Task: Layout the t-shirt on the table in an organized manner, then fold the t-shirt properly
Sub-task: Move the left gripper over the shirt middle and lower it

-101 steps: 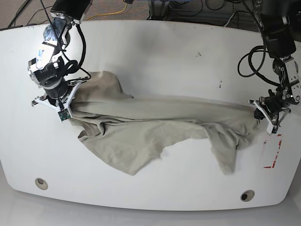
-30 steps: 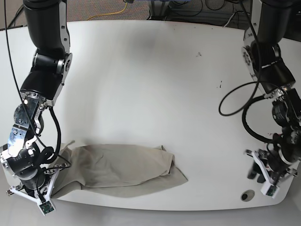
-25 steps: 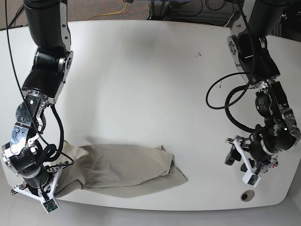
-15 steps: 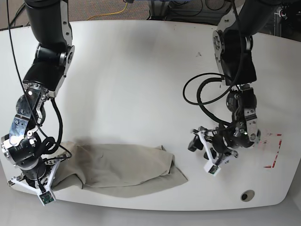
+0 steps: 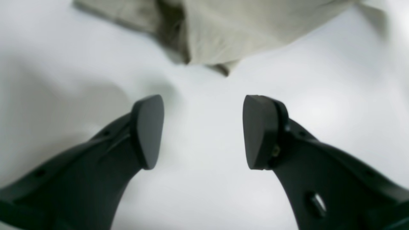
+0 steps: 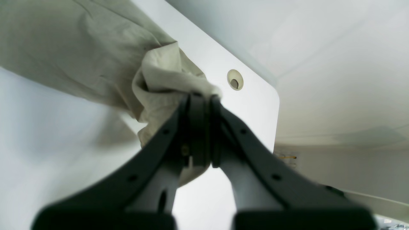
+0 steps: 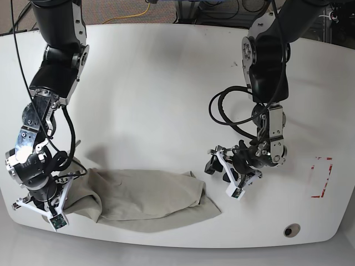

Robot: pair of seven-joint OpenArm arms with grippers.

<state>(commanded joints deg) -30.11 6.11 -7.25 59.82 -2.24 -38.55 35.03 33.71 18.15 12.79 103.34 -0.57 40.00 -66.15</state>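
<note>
The right wrist view showed the right gripper (image 6: 199, 99) clamped tight on a bunched corner of the t-shirt (image 6: 80, 54), close to the near edge of the table (image 6: 252, 105), with a round hole (image 6: 235, 80) in the tabletop just beyond the fingertips. In the base view the shirt (image 7: 150, 197) lay as a long crumpled bundle along the near edge, its left end lifted slightly where that gripper (image 7: 41, 199) held it and its other end resting flat near the middle of the edge.

The left wrist view showed the left gripper (image 5: 203, 131) with its jaws spread wide and nothing between them, hovering over bare white tabletop, the free end of the shirt (image 5: 223, 32) just ahead. In the base view this gripper (image 7: 227, 174) was near that end but not touching it.

The shirt was far from spread out, so the step in hand looked like catching the loose end. Doing it well would probably mean coming down low over the edge of the fabric, pinching one layer rather than the whole wad, then drawing the two ends apart and away from the edge. Farther back the table was bare, with a red tape mark (image 7: 320, 177) at the right.
</note>
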